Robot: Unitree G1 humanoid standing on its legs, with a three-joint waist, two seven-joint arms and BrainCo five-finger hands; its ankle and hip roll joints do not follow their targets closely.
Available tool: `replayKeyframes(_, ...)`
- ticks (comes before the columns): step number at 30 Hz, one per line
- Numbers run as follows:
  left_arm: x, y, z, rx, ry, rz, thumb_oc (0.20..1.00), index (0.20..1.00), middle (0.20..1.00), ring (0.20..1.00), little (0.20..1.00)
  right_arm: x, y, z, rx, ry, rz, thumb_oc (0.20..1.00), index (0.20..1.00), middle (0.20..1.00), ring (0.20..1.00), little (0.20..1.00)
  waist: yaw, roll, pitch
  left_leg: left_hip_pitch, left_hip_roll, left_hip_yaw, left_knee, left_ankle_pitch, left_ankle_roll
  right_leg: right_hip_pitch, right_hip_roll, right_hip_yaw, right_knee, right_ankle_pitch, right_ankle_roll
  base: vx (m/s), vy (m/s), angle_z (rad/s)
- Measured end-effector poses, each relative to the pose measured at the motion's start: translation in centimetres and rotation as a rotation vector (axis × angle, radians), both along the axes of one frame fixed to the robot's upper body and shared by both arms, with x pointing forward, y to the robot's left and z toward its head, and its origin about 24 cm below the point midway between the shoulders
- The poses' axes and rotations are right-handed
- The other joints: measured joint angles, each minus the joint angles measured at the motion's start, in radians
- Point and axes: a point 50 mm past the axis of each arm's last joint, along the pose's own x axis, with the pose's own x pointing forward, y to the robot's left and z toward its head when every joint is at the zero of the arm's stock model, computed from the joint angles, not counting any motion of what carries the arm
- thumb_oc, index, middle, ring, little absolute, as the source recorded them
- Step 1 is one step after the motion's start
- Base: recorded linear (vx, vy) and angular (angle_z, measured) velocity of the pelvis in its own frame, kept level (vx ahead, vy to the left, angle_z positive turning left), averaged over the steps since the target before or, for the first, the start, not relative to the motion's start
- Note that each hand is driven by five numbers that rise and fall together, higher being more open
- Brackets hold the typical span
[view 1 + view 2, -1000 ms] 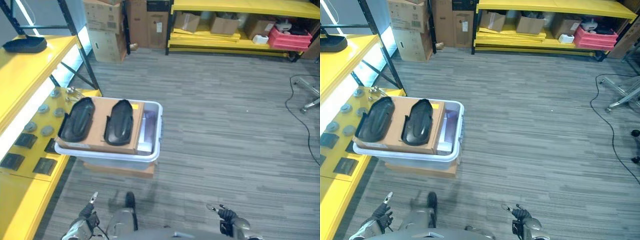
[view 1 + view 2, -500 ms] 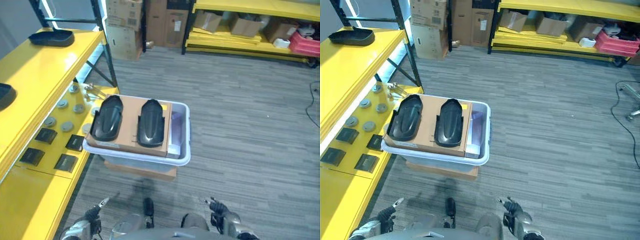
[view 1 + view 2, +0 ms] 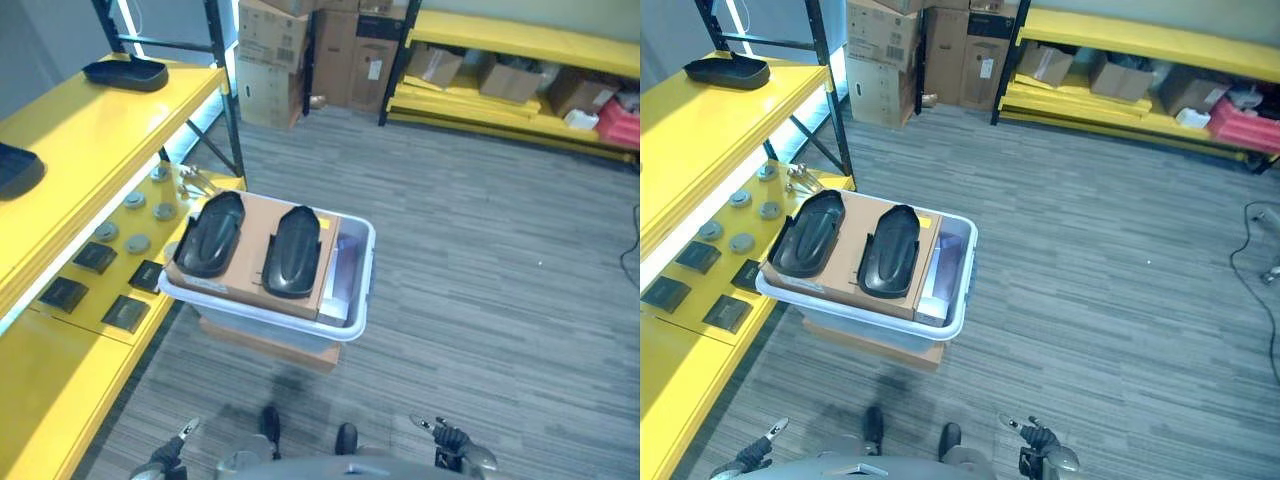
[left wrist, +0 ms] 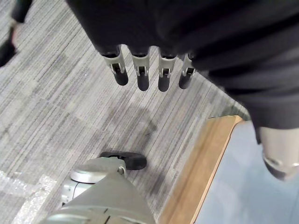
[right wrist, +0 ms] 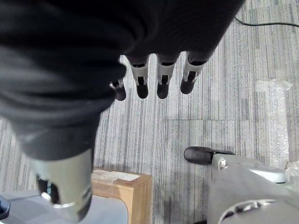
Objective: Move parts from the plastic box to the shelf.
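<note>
A pale plastic box [image 3: 352,318] stands on a low cardboard box on the floor beside the yellow shelf [image 3: 90,140]. On a cardboard box across its top lie two black moulded parts [image 3: 211,234] [image 3: 295,250] side by side. Two more black parts rest on the shelf's upper board, one far back [image 3: 125,72] and one at the view's left edge [image 3: 17,165]. My left hand [image 3: 165,460] and right hand [image 3: 452,440] hang low at the bottom of the view, well short of the box. Both are open, fingers [image 4: 140,70] [image 5: 161,77] straight and holding nothing.
The lower shelf board [image 3: 95,262] carries round metal discs and dark square pieces. Cardboard boxes [image 3: 275,45] stand at the back, with another yellow rack [image 3: 520,60] of boxes and a red crate. Grey plank floor [image 3: 500,250] spreads to the right.
The camera has shifted: the shelf and box now sit further right in the picture. Both hands remain low at the bottom edge. The parts lie unmoved in the box.
</note>
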Motion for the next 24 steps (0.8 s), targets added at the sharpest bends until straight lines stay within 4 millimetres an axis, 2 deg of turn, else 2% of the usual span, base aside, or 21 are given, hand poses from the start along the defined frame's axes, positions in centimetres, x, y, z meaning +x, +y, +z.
replayKeyframes(2,0.2,-0.3,0.0,-0.003,-0.018,0.001,1.000,1.000,1.000,1.000,1.000,-0.2,-0.4,0.0,-0.008,0.008,-0.007,1.000,1.000,1.000,1.000,1.000,0.004,0.016,0.005,-0.019,0.017,-0.029,0.066,0.005,-0.030,-0.011,0.016,0.001,0.022,-0.017,-0.025,-0.01,0.017,0.06)
replayKeyframes(5,0.5,-0.3,0.0,-0.005,-0.030,-0.003,1.000,1.000,1.000,1.000,1.000,0.8,-0.7,0.4,-0.007,-0.022,-0.037,1.000,1.000,1.000,1.000,1.000,0.012,-0.016,0.041,-0.079,0.022,-0.115,0.172,-0.009,-0.046,-0.023,-0.007,0.018,0.044,-0.024,-0.060,0.00,0.139,-0.20)
replayKeyframes(6,0.4,-0.3,0.0,-0.003,-0.025,-0.011,1.000,1.000,1.000,1.000,1.000,1.2,-1.0,0.6,-0.013,-0.039,-0.047,1.000,1.000,1.000,1.000,1.000,0.007,-0.022,0.052,-0.091,0.039,-0.122,0.165,-0.020,-0.062,-0.021,-0.015,0.010,0.033,-0.018,-0.066,0.02,0.226,-0.07)
replayKeyframes(7,0.7,-0.4,0.0,-0.006,-0.030,-0.024,1.000,1.000,1.000,1.000,1.000,1.5,-1.4,0.8,-0.020,-0.052,-0.058,1.000,1.000,1.000,1.000,1.000,0.001,-0.016,0.063,-0.108,0.069,-0.123,0.162,-0.021,-0.065,-0.020,-0.016,0.005,0.030,-0.019,-0.066,0.05,0.318,0.18)
replayKeyframes(9,2.6,-1.0,0.3,-0.018,-0.071,-0.066,1.000,1.000,1.000,1.000,1.000,1.8,-2.6,1.5,-0.051,-0.075,-0.083,1.000,1.000,1.000,1.000,1.000,-0.002,0.011,0.102,-0.113,0.118,-0.116,0.129,-0.022,-0.074,-0.021,-0.019,-0.001,0.031,-0.019,-0.055,0.03,0.315,0.18)
replayKeyframes(11,3.8,-1.4,0.4,-0.023,-0.093,-0.095,1.000,1.000,1.000,1.000,1.000,2.9,-3.3,2.3,-0.077,-0.121,-0.096,1.000,1.000,1.000,1.000,1.000,-0.006,0.025,0.128,-0.097,0.126,-0.094,0.074,-0.022,-0.072,-0.030,-0.042,0.002,0.040,-0.011,-0.031,-0.02,0.257,-0.04)
replayKeyframes(13,5.2,-1.9,0.7,-0.022,-0.115,-0.144,1.000,1.000,1.000,1.000,1.000,4.2,-3.8,3.0,-0.092,-0.178,-0.134,1.000,1.000,1.000,1.000,1.000,-0.022,0.053,0.141,-0.075,0.107,-0.094,0.069,-0.022,-0.068,-0.069,-0.075,0.021,0.071,-0.007,0.001,-0.01,0.206,-0.15)
replayKeyframes(14,6.1,-2.0,1.0,-0.020,-0.138,-0.155,1.000,1.000,1.000,1.000,1.000,4.9,-3.9,3.5,-0.089,-0.222,-0.167,1.000,1.000,1.000,1.000,1.000,-0.029,0.072,0.156,-0.071,0.092,-0.079,0.055,0.027,-0.078,-0.077,-0.092,0.028,0.090,-0.010,0.023,-0.01,0.170,-0.12)
replayKeyframes(17,9.0,-1.3,2.5,0.011,-0.245,-0.189,1.000,1.000,1.000,1.000,1.000,6.9,-2.4,4.2,-0.058,-0.325,-0.159,1.000,1.000,1.000,1.000,1.000,-0.027,0.028,0.197,-0.075,0.005,-0.046,0.022,0.037,-0.030,-0.094,-0.170,0.055,0.067,0.006,0.056,-0.04,0.095,-0.03)
replayKeyframes(19,9.9,-0.7,3.2,0.029,-0.282,-0.180,1.000,1.000,1.000,1.000,1.000,8.4,-1.6,5.0,-0.063,-0.402,-0.169,1.000,1.000,1.000,1.000,1.000,-0.023,0.009,0.208,-0.090,-0.029,-0.042,0.023,0.039,-0.011,-0.092,-0.200,0.055,0.029,0.029,0.065,-0.06,0.019,0.04)
replayKeyframes(20,10.1,-0.5,3.4,0.041,-0.291,-0.175,1.000,1.000,1.000,1.000,1.000,9.7,-1.5,6.1,-0.078,-0.468,-0.179,1.000,1.000,1.000,1.000,1.000,-0.019,0.004,0.214,-0.099,-0.038,-0.042,0.023,0.041,-0.002,-0.091,-0.207,0.054,0.013,0.042,0.067,-0.06,0.030,0.11)
replayKeyframes(21,10.0,0.0,3.4,0.051,-0.290,-0.161,1.000,1.000,1.000,1.000,1.000,12.3,-2.0,8.8,-0.121,-0.621,-0.216,1.000,1.000,1.000,1.000,1.000,-0.009,-0.004,0.229,-0.112,-0.046,-0.042,0.024,0.041,0.000,-0.088,-0.207,0.053,-0.016,0.069,0.069,-0.06,0.062,0.13)
replayKeyframes(22,9.4,0.2,3.3,0.046,-0.290,-0.138,1.000,1.000,1.000,1.000,1.000,14.9,-4.1,13.8,-0.214,-0.820,-0.258,1.000,1.000,1.000,1.000,1.000,0.005,-0.004,0.246,-0.126,-0.047,-0.043,0.027,0.041,-0.001,-0.088,-0.206,0.052,-0.040,0.088,0.095,-0.04,0.074,0.08)
replayKeyframes(24,8.4,0.2,2.9,0.043,-0.266,-0.129,1.000,1.000,1.000,1.000,1.000,16.9,-5.8,18.9,-0.292,-1.025,-0.293,1.000,1.000,1.000,1.000,1.000,0.006,0.000,0.254,-0.139,-0.038,-0.044,0.028,0.043,-0.004,-0.098,-0.196,0.052,-0.046,0.095,0.105,0.01,0.085,0.01)
